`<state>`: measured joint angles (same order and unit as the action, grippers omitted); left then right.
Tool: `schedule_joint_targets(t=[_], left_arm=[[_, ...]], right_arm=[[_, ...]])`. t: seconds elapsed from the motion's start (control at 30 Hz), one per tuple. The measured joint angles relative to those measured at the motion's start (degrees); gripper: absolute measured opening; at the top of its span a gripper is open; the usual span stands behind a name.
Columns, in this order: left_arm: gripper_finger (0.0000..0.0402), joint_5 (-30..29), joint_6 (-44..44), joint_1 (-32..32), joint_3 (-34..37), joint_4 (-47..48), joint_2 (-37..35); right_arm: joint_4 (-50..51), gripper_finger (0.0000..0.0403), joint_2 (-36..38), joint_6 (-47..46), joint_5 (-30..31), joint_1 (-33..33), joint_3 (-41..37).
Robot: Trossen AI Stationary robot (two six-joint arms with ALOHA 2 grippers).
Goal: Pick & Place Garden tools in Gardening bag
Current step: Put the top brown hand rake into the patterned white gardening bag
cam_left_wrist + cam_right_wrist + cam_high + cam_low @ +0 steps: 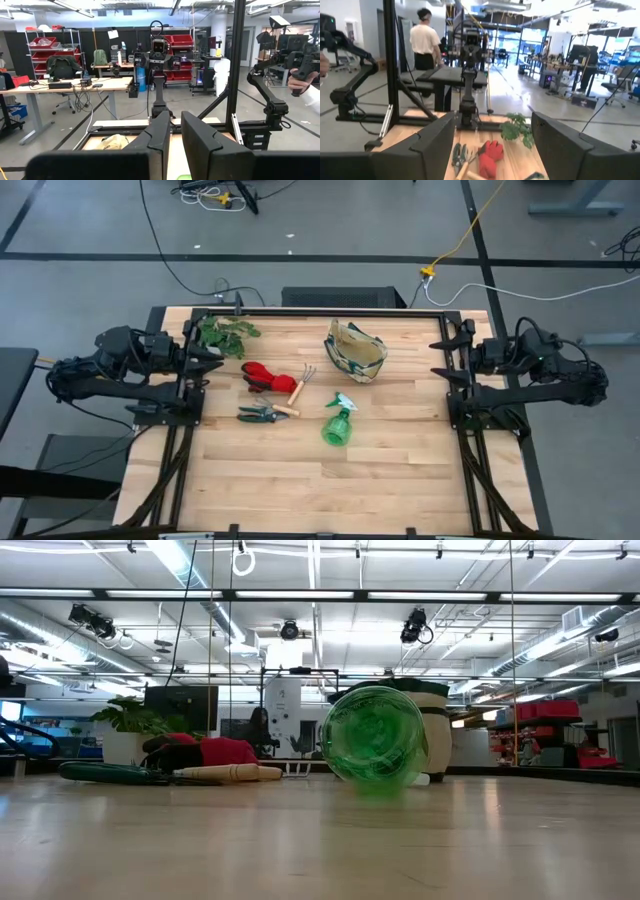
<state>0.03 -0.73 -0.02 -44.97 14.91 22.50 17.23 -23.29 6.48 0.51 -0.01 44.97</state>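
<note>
The garden tools lie mid-table: red gloves [262, 375], a wooden-handled hand rake [300, 383] with its handle beside the gloves, pruning shears [262, 415] and a green spray bottle [339, 423] lying on its side. The gardening bag [356, 350] stands on its base at the far right of them, mouth up. My left gripper [212, 361] hovers at the table's left edge, fingers shut but for a narrow slit [175, 145]. My right gripper [440, 359] hovers at the right edge, open wide [493, 120]. Both point level toward the middle, and neither holds anything.
A leafy plant in a white pot stands at the far left, close to my left gripper. Black frame rails [330, 310] border the table. The near half of the wooden tabletop [320, 490] is bare. A person [425, 45] stands in the room beyond.
</note>
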Motion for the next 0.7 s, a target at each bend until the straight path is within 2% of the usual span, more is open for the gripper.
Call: schedule_joint_targets(t=[0.3,0.7], left_arm=[[0.0055,0.0,0.0,0.0,0.0,0.4,0.0],[0.0055,-0.6,0.0,0.0,0.0,2.9,0.0]], right_arm=[[-6.1,0.0263,0.0,-4.1,0.0,0.0,0.0],[-8.9,0.0263,-0.9,-3.4,0.1,0.0,0.0]])
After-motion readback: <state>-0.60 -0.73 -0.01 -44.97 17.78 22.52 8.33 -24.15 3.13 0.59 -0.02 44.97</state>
